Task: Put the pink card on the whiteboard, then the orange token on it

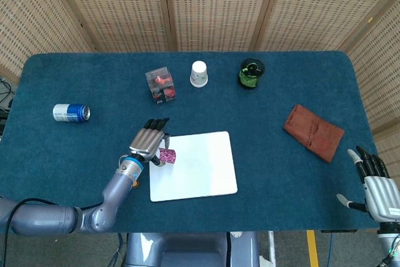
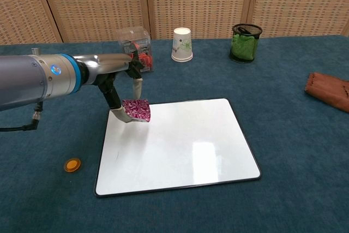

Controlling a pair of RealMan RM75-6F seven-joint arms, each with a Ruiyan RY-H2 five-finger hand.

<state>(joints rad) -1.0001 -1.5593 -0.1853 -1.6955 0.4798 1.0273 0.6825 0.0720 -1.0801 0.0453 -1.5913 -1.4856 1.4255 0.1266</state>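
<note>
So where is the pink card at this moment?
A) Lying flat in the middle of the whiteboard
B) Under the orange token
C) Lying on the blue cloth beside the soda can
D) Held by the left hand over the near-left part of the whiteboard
D: the left hand pinches the pink card above the left part of the whiteboard; the orange token lies apart on the cloth.

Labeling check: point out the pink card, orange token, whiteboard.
pink card [image 2: 137,110], chest view, its patterned face.
orange token [image 2: 72,164], chest view, its center.
whiteboard [image 2: 185,145], chest view, bare white surface.
</note>
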